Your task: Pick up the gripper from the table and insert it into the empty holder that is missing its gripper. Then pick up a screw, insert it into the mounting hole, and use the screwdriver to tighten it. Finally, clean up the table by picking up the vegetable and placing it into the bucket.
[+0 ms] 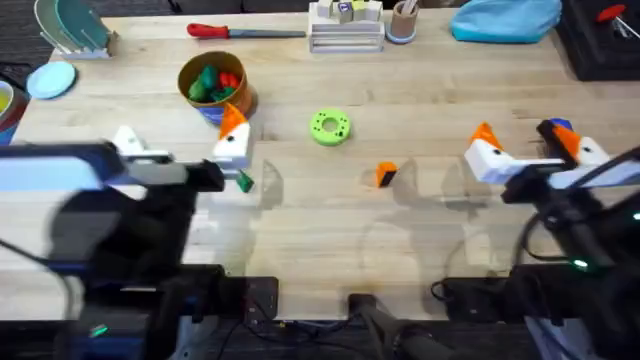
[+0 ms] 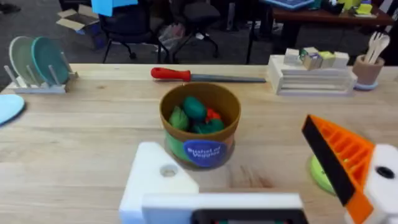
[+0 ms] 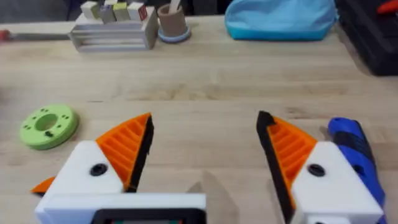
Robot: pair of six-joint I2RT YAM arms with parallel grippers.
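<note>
Bucket (image 2: 199,124) orange-tan, blue label. Gripper (image 1: 385,174) orange, black end. Screwdriver (image 3: 356,149) handle blue. Ring disc (image 1: 329,127) bright green. Table (image 1: 420,80) pale wood.

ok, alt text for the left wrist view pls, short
The left gripper is open over a wooden table, with an orange ribbed pad on one white finger and the other white finger bare. Just beyond stands the bucket of toy vegetables, and behind it lies a red-handled tool.

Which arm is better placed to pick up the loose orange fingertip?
Right. The right gripper is open, has both orange pads and sits nearer the loose gripper tip. On the left gripper, the holder lacks its pad.
</note>
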